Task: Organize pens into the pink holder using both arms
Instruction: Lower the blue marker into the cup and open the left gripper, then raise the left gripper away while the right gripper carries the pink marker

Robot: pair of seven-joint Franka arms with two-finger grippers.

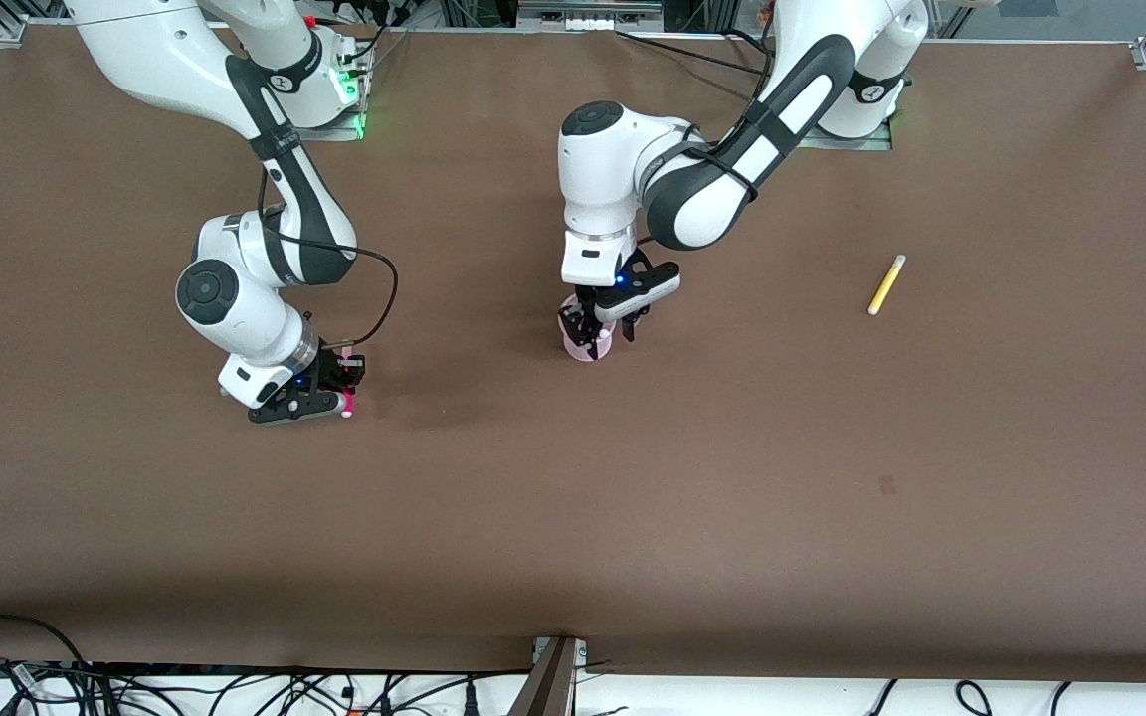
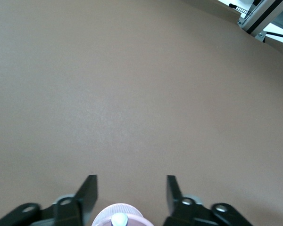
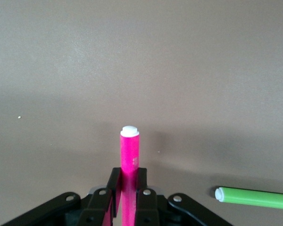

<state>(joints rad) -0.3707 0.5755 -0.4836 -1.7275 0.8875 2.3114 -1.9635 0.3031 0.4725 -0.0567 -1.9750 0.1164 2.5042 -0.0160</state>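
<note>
We take the scene from the table [image 1: 931,477] down. The left arm [image 1: 732,169] reaches from the upper right of the front view to mid-frame, where its gripper [image 1: 605,328] hangs right over the pink holder [image 1: 583,343]; the jaws stand spread either side of the rim, and a pen's pale end [image 2: 119,220] shows inside the cup [image 2: 118,212]. The right arm [image 1: 265,268] is at upper left; its gripper [image 1: 319,406], low over the table, pinches the magenta pen [image 3: 129,160], whose long axis runs straight out between the fingers. The holder lies toward mid-frame from it, so we judge that carry turns on swinging the pen upright. The green pen [image 3: 254,197] lies beside that gripper. The yellow pen [image 1: 886,284] lies alone at the right, slanted, nearer the left arm.
</note>
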